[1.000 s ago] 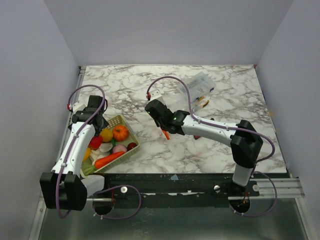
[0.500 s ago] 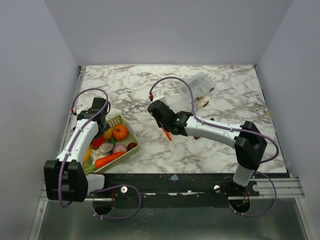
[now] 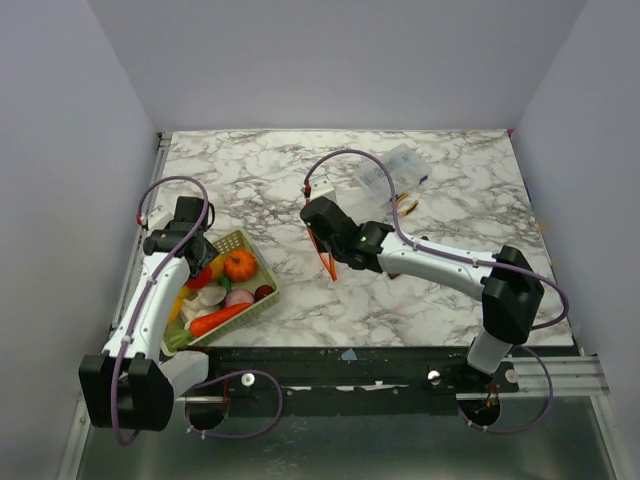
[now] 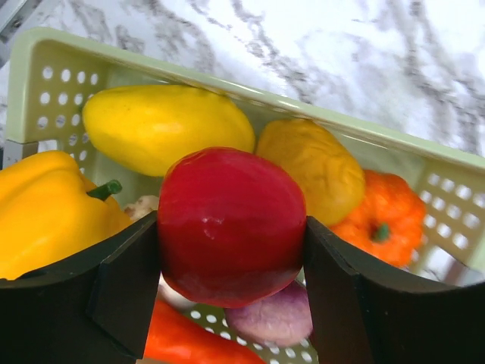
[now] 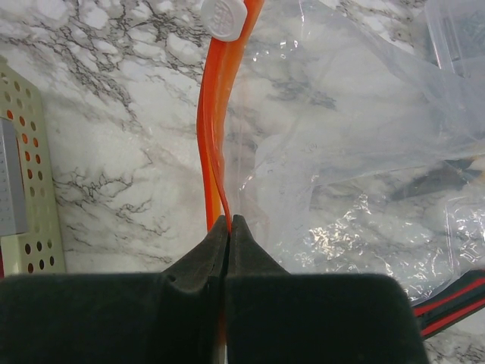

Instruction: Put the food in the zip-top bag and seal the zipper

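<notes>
My left gripper is shut on a glossy red fruit, held just over the food in the pale green basket. Around it lie a yellow fruit, a yellow pepper, an orange pumpkin and a carrot. My right gripper is shut on the red-orange zipper of the clear zip-top bag, which lies floppy on the marble. The white slider sits at the strip's far end. In the top view the right gripper is at the table's middle and the left gripper is over the basket.
The basket stands at the table's near left, close to the left arm. A smaller clear packet of small parts lies at the back right. A red-and-black item lies by the bag's near right side.
My left wrist has shifted a little over the basket's left end. My right gripper has moved slightly up, carrying the zipper strip with it.
</notes>
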You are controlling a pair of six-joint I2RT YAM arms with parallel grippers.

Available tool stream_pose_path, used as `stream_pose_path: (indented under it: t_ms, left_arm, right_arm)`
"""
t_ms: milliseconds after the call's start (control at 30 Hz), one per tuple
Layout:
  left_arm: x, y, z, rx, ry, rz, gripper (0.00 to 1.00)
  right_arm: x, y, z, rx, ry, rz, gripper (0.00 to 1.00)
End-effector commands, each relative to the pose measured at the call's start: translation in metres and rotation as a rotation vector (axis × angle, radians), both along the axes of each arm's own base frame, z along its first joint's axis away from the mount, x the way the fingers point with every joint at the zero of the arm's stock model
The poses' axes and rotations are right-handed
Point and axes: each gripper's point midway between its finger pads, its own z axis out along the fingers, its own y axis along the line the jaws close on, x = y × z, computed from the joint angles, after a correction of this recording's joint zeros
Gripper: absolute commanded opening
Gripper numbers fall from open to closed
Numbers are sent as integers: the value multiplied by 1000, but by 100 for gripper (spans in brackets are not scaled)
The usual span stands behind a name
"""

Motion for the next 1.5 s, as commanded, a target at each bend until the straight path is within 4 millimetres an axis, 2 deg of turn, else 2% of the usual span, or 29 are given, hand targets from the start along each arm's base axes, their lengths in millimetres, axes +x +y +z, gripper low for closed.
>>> stream_pose_path:
  t_ms: [0, 100, 200, 233, 300, 400, 500, 600, 733, 900, 1100, 1300, 1400, 1467]
  left_arm:
    - [13, -25, 44, -113, -168, -131, 30]
    - [20, -47, 64, -207, -252, -228, 19]
    - [30, -86, 81, -357, -334, -408, 1]
    - [34, -101, 88, -407, -369, -492, 0]
    - [36, -147, 105, -564, -477, -765, 0]
    - [26, -200, 130, -824, -647, -1056, 0]
    - [12, -233, 145, -989, -730, -1233, 0]
    - [5, -256, 146, -1003, -744, -1334, 0]
    - [5, -271, 144, -1003, -742, -1364, 0]
    - [12, -276, 130, -1001, -701, -1314, 0]
    - [20, -265, 114, -899, -718, -1236, 0]
    - [28, -257, 114, -816, -699, -1176, 0]
    - [24, -261, 116, -804, -679, -1174, 0]
    - [21, -263, 119, -785, -696, -1174, 10]
  right_arm:
    - [-3, 4, 14, 67, 2, 5, 0]
    - [-4, 5, 18, 82, 8, 4, 0]
    - [-6, 8, 26, 101, 18, 9, 0]
    - [-6, 8, 29, 110, 23, 4, 0]
    - [-8, 8, 36, 137, 29, 4, 0]
    - [-11, 11, 46, 192, 50, 26, 0]
    - [-15, 14, 56, 255, 82, 46, 0]
    - [-21, 17, 64, 322, 114, 70, 0]
    - [-26, 18, 79, 402, 150, 91, 0]
    - [-35, 21, 93, 506, 187, 125, 0]
    - [-35, 16, 110, 640, 259, 104, 0]
    - [-55, 38, 126, 764, 358, 224, 0]
    - [-53, 45, 128, 804, 374, 223, 0]
    - [-48, 46, 126, 809, 368, 202, 0]
